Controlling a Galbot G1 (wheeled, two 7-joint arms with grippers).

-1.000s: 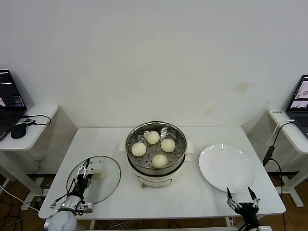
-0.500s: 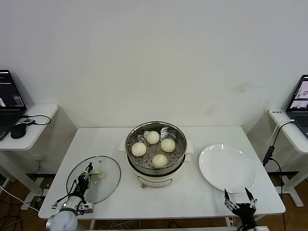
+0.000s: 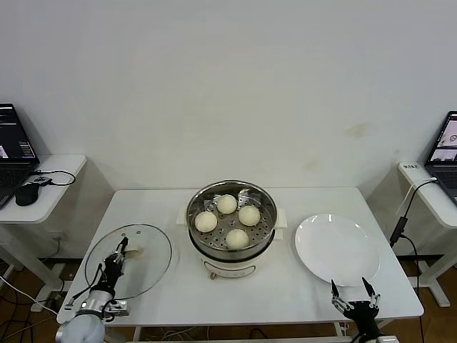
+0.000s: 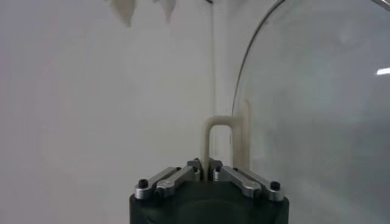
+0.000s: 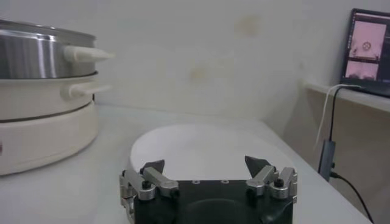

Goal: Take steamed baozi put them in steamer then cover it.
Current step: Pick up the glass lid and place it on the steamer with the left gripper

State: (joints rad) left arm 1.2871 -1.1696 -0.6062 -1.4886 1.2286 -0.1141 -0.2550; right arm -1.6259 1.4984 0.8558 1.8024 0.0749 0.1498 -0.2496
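Since a second ago, the cover [image 3: 130,259] has come up off the desk [image 3: 285,300] and shifted toward the left edge; we now see it tilted, held by its bar handle [image 4: 220,141]. Our left end effector [image 3: 114,266] is clenched on that handle, the jaws pinched together around it in the left wrist view. The steamer [image 3: 231,223] sits at the desk's centre with all four baozi [image 3: 228,220] already on its tray, so we judge only the covering is left. The steamer lies to the right of the cover, toward the desk's middle, so the cover must travel that way and level out above the rim. Our right end effector [image 3: 355,297] waits at the near right edge, fingers spread, beside the plate [image 3: 336,249].
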